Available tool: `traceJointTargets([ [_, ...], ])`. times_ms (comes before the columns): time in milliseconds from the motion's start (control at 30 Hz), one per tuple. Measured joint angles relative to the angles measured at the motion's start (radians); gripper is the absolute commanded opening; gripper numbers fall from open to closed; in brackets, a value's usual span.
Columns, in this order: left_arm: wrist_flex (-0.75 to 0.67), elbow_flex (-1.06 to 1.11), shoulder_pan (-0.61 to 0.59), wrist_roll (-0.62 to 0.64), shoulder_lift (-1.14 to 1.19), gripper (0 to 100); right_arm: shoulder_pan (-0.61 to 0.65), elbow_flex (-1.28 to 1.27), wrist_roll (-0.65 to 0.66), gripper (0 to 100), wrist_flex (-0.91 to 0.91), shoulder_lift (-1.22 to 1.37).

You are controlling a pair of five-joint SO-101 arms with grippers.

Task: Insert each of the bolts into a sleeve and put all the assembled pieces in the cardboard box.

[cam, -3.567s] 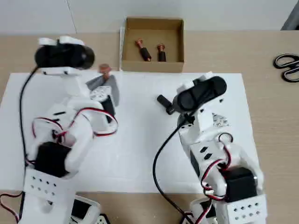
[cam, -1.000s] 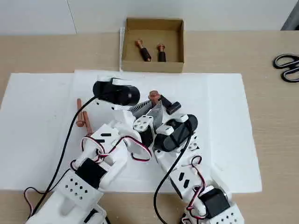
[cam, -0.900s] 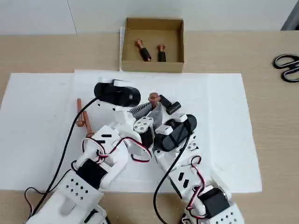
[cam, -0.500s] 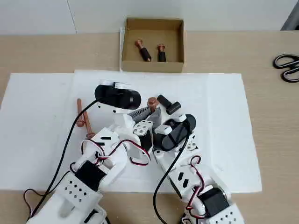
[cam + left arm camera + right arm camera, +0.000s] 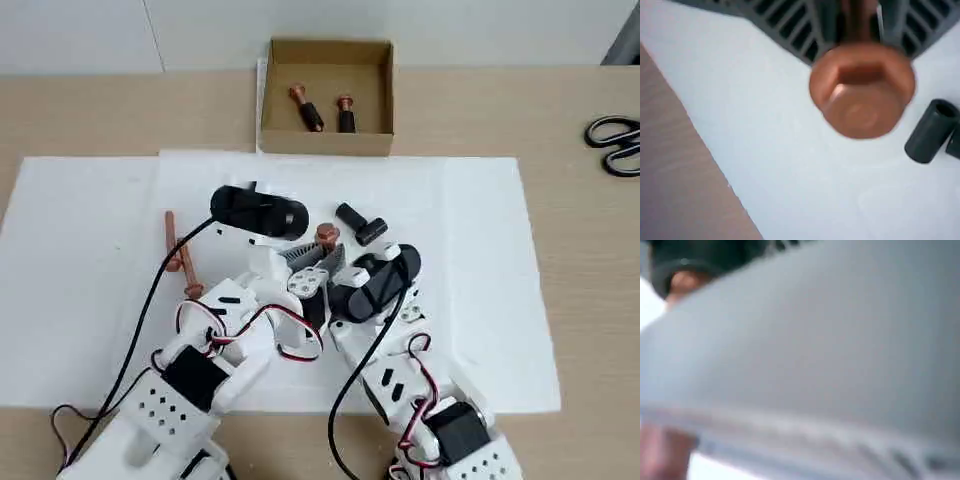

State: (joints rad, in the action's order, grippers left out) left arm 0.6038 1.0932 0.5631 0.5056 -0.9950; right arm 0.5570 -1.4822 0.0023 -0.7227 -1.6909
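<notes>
My left gripper is shut on a copper bolt and holds it just above the white paper at mid table. In the left wrist view the grey fingers clamp the shank and the hex head points outward. Two black sleeves lie just beyond it, and one black sleeve shows close to the bolt head. My right gripper sits right beside the nearer sleeve, pressed close to the left one. The cardboard box at the back holds two assembled pieces.
Two loose copper bolts lie on the white paper to the left of the arms. Scissors rest on the wooden table at the far right. The right wrist view is blurred by something pale close to the lens.
The left gripper has drawn back toward the near side with the bolt, away from the sleeves. The right arm has barely moved in the last second.
</notes>
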Motion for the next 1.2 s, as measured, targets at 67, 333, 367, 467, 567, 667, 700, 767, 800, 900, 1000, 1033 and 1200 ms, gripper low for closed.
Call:
traceJointTargets([
  [67, 0.003, 0.000, 0.000, 0.000, 0.000, 1, 0.000, 0.000, 0.000, 0.4, 0.000, 0.000],
  [333, 0.041, -0.002, 0.000, 0.000, -0.003, 1, 0.000, 0.000, 0.002, 0.4, 0.000, 0.000],
  [367, 0.052, -0.003, 0.000, 0.000, -0.003, 1, 0.000, -0.002, 0.002, 0.4, 0.000, 0.000],
  [467, 0.071, -0.003, 0.002, 0.000, -0.003, 1, 0.002, -0.002, 0.002, 0.4, 0.000, 0.000],
  [567, 0.071, -0.003, 0.009, 0.000, -0.003, 1, 0.002, -0.002, 0.002, 0.4, 0.000, 0.000],
  [667, 0.074, 0.000, 0.032, 0.000, -0.002, 1, 0.002, 0.000, 0.002, 0.4, 0.000, 0.000],
  [700, 0.075, 0.002, 0.037, 0.000, -0.002, 1, 0.002, 0.000, 0.002, 0.4, 0.000, 0.000],
  [767, 0.075, 0.002, 0.044, 0.000, -0.002, 1, 0.002, 0.000, 0.002, 0.4, 0.000, 0.000],
  [800, 0.075, 0.002, 0.046, 0.000, -0.002, 1, 0.002, 0.000, 0.002, 0.4, 0.000, 0.000],
  [900, 0.075, 0.002, 0.046, -0.005, -0.002, 6, 0.002, 0.000, 0.002, 0.4, 0.000, 0.000],
  [1000, 0.077, 0.002, 0.041, -0.025, -0.002, 19, 0.000, 0.000, 0.002, 0.4, 0.000, 0.000],
  [1033, 0.081, 0.002, 0.038, -0.028, -0.003, 23, -0.002, 0.000, 0.002, 0.4, 0.000, 0.000],
  [1200, 0.126, 0.005, 0.032, -0.031, 0.005, 30, -0.020, -0.002, 0.002, 0.4, 0.000, -0.002],
])
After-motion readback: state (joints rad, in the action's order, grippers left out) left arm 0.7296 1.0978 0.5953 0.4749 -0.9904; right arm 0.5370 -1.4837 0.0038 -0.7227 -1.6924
